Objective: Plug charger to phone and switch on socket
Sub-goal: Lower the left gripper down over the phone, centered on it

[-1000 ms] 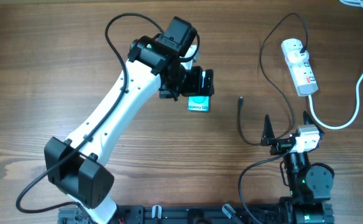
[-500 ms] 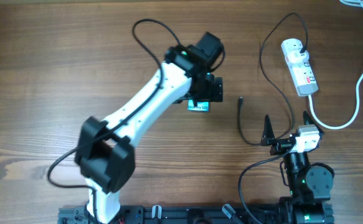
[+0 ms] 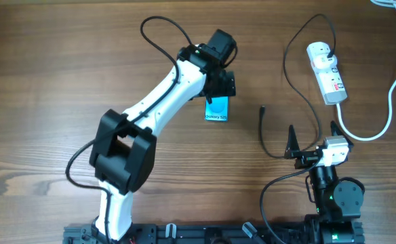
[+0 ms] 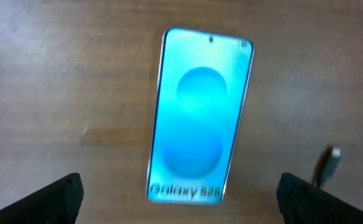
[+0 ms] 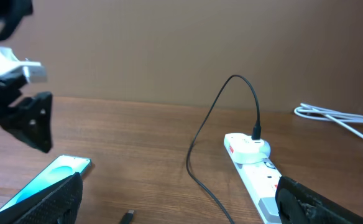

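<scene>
The phone (image 3: 217,110) lies flat on the wooden table, turquoise screen up, lettered strip toward the front edge. My left gripper (image 3: 220,86) hovers open over its far end. In the left wrist view the phone (image 4: 200,115) lies between and ahead of the two wide-apart fingers (image 4: 57,200), untouched. The charger's black plug tip (image 3: 262,109) lies loose to the phone's right, also seen as a small plug tip (image 4: 330,163) and plug tip (image 5: 127,216). Its cable (image 3: 300,88) runs to a white adapter (image 3: 319,51) plugged into the socket (image 3: 328,78). My right gripper (image 3: 313,139) rests open near the front.
A thick white cord (image 3: 388,102) leaves the socket's near end and curves off to the back right corner. The black cable loops across the table between the plug tip and my right gripper. My left arm (image 3: 157,115) stretches diagonally from the front left.
My left arm has swung its elbow to the right, and its gripper has shifted slightly toward the back, so more of the phone shows. The phone, charger and right arm have not moved.
</scene>
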`<state>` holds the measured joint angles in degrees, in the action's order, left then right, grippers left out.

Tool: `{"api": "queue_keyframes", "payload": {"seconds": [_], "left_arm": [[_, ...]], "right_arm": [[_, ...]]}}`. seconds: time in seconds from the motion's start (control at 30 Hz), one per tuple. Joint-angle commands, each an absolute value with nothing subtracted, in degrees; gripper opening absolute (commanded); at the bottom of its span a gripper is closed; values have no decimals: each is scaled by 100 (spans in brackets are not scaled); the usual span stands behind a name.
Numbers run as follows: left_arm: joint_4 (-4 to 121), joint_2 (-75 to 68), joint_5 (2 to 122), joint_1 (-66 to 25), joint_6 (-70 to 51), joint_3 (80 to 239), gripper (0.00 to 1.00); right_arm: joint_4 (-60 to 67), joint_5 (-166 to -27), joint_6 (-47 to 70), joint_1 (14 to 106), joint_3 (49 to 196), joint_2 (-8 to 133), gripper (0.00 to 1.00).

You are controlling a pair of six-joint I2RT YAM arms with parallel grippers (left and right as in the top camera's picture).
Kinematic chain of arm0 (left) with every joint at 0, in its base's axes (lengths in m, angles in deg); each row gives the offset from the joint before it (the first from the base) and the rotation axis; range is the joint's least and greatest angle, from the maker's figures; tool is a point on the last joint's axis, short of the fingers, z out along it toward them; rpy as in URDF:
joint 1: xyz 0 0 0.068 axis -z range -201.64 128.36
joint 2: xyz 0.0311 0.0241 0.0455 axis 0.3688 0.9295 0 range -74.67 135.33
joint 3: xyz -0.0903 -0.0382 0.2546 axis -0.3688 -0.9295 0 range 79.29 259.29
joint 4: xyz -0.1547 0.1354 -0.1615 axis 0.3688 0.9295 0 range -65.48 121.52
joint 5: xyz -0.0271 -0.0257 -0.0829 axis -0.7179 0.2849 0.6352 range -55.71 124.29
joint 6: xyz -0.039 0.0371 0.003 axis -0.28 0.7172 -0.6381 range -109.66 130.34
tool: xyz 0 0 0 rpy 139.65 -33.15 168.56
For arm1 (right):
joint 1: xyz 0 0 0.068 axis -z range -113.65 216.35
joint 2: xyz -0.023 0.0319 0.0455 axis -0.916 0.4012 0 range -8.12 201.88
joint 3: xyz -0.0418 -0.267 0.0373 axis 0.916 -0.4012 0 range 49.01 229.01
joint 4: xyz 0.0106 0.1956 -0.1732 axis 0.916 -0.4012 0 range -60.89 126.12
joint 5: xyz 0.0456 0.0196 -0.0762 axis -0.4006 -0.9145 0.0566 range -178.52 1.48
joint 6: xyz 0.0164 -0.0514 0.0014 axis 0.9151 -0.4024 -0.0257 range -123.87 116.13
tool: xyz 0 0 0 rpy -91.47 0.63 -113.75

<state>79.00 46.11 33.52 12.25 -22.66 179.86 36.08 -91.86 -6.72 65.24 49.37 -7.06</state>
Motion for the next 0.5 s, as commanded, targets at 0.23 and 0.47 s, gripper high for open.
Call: {"api": "queue_keyframes", "payload": {"seconds": [0.23,0.47], "left_arm": [[7651,4897,3330,1570,-1840,18052,100],[7592,5030,2742,1751,-1837,18050,100]], "right_arm": [[3617,-9131,-683,6491,4930,-715,100],[3617,-9131,-683,6491,4930,-715,100]]}}
